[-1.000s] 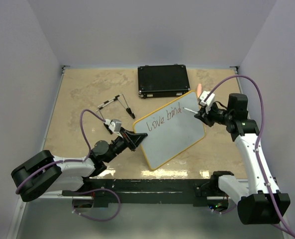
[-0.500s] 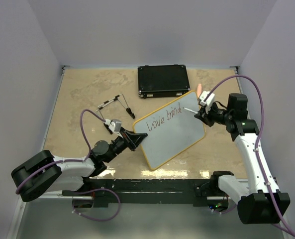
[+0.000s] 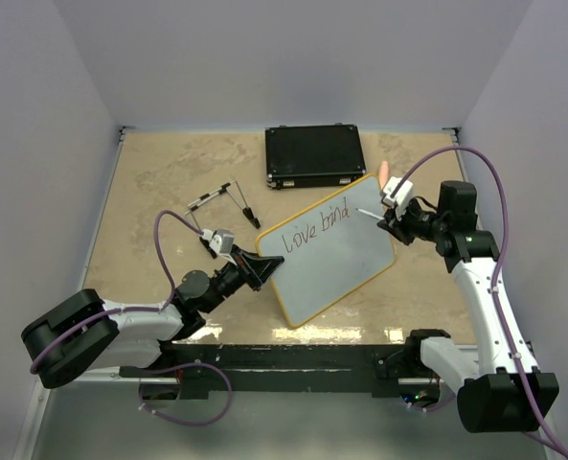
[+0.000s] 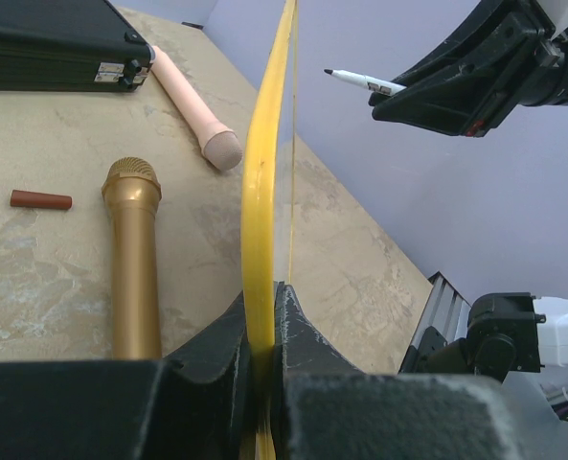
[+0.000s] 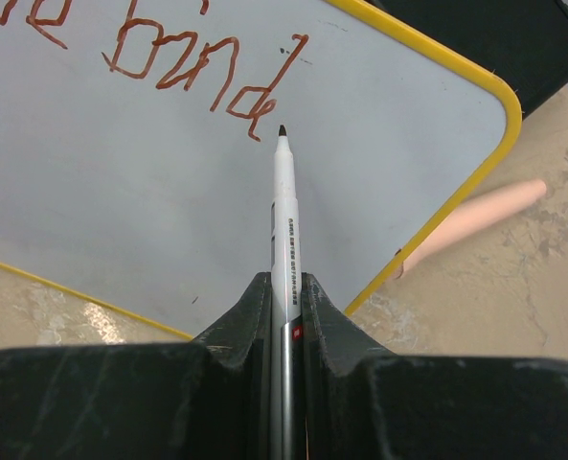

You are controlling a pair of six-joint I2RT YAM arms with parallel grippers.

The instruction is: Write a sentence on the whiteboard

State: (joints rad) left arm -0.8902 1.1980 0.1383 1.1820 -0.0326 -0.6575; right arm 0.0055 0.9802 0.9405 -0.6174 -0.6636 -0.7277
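Observation:
The whiteboard [image 3: 336, 254], yellow-framed, sits tilted at mid-table, raised off the surface on its left side. My left gripper [image 3: 261, 269] is shut on its left edge; in the left wrist view the yellow frame [image 4: 264, 182] runs edge-on between the jaws of this gripper [image 4: 262, 326]. On the board the sentence [image 3: 314, 228] reads "Love bind" [image 5: 193, 67]. My right gripper [image 3: 389, 222] is shut on a white marker [image 5: 285, 220]. The marker's dark tip sits just right of the last letter; contact with the board cannot be told.
A black case [image 3: 314, 155] lies behind the board. A gold microphone [image 4: 135, 259], a pink cylinder [image 4: 193, 105] and a small red cap [image 4: 40, 199] lie on the table under and beyond the board. A small wire stand lies at the left.
The right gripper and marker have shifted very slightly to the right. The writing and the left arm look the same.

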